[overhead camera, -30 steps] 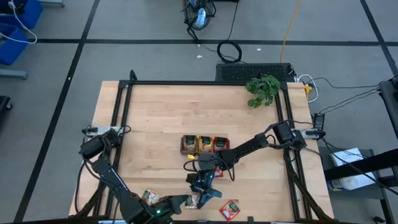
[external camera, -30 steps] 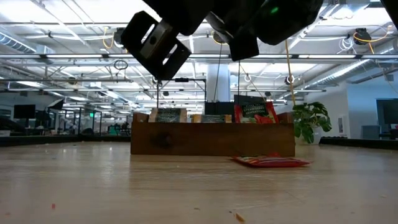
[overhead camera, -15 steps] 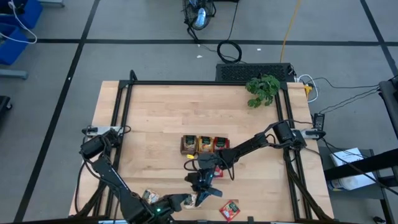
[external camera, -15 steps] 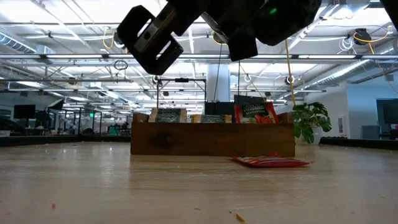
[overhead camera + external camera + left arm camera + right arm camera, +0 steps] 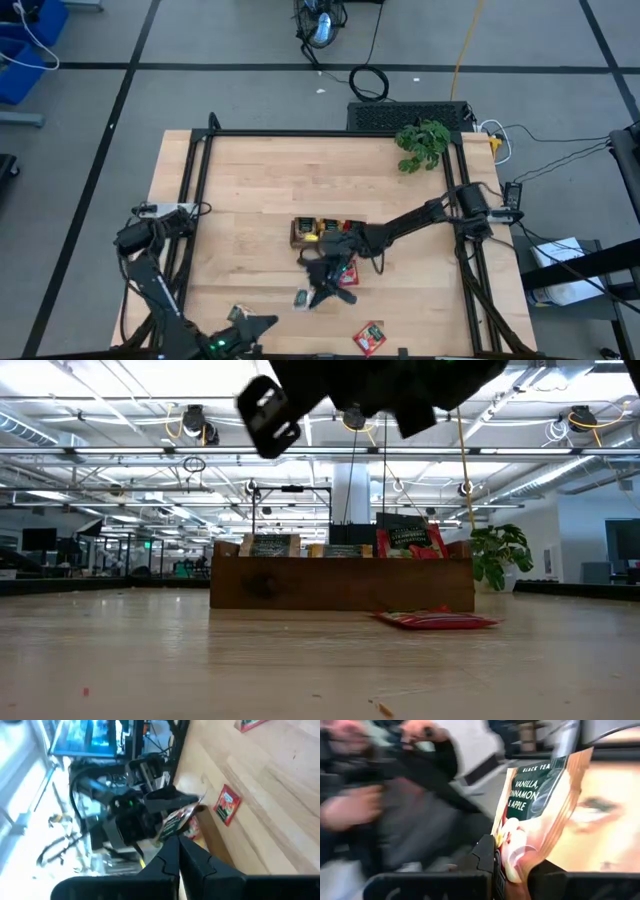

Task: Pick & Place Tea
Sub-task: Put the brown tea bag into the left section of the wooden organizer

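While raised off the table, right hand point(image 5: 512, 870) pinches a tea sachet point(image 5: 540, 815).

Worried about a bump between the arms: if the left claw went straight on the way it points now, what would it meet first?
Probably the tea packet pinched in the right claw, hanging right ahead of the left claw; depth is unclear.

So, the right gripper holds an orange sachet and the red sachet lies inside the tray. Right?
No: the high view shows the red sachet lying on the table, outside the tray. The right gripper does hold an orange sachet.
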